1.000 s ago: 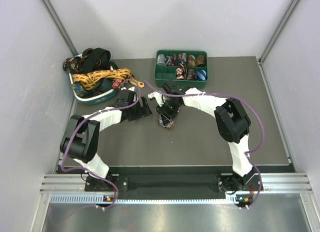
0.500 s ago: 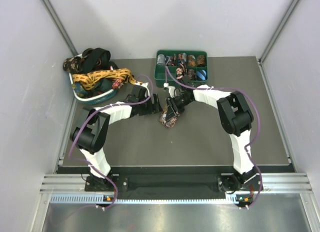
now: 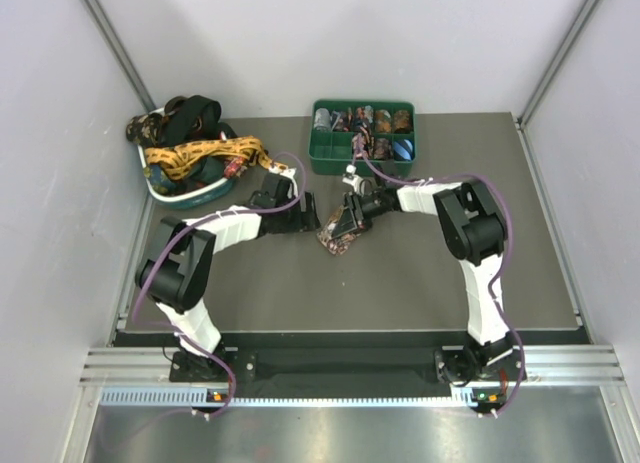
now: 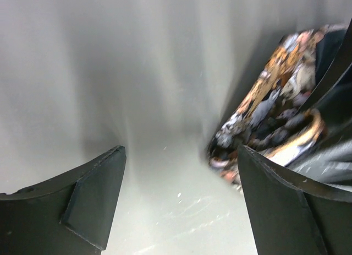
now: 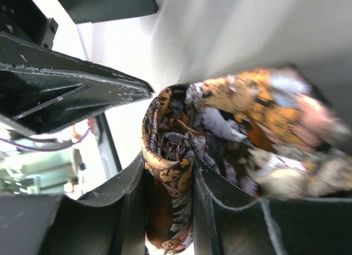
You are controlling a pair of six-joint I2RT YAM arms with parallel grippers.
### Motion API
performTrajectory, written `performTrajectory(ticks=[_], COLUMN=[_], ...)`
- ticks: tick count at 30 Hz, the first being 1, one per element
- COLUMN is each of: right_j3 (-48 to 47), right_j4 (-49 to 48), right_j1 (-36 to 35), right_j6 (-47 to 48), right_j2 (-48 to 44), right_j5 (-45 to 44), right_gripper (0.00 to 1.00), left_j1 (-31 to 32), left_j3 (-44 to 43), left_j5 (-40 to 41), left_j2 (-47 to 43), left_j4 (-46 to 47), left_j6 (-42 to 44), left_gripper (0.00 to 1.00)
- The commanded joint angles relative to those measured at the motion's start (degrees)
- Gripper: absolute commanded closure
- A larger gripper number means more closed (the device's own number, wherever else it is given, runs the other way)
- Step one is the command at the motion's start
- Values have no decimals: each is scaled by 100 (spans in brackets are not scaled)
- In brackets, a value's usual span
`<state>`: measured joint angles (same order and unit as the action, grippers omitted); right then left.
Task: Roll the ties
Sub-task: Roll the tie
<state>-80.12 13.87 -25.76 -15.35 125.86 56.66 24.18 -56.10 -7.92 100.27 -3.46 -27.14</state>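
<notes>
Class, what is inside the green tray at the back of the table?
Rolled ties fill most compartments of the green tray, a blue roll at near right. The near-left compartment shows bare green. Anything beneath the rolls is hidden.

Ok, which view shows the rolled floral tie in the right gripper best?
Right wrist: the floral tie spans the centre and right of the frame, its rolled end pinched in the right gripper. Top external shows only a small bundle; left wrist shows it blurred at the right edge.
</notes>
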Motion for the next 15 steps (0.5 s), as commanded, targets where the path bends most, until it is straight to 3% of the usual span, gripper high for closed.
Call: performTrajectory(ticks=[1,8,15], right_j3=[593,1568,1376], right_j4=[-1173,-2309,-2082], right_j1=[185,571,633], right_j6=[-336,-1065,-847], right_j2=[378,-9,-44], right_j5=[-710,-649,-402], right_gripper=[95,94,94], left_j1=[-1,25,350], left_j3=[187,318,345], left_j5=[46,-350,-228], left_j2=[-174,-578,-886], left_j4=[-550,-200,-146], left_j6=[348,674,1333], left_gripper=[12,10,10])
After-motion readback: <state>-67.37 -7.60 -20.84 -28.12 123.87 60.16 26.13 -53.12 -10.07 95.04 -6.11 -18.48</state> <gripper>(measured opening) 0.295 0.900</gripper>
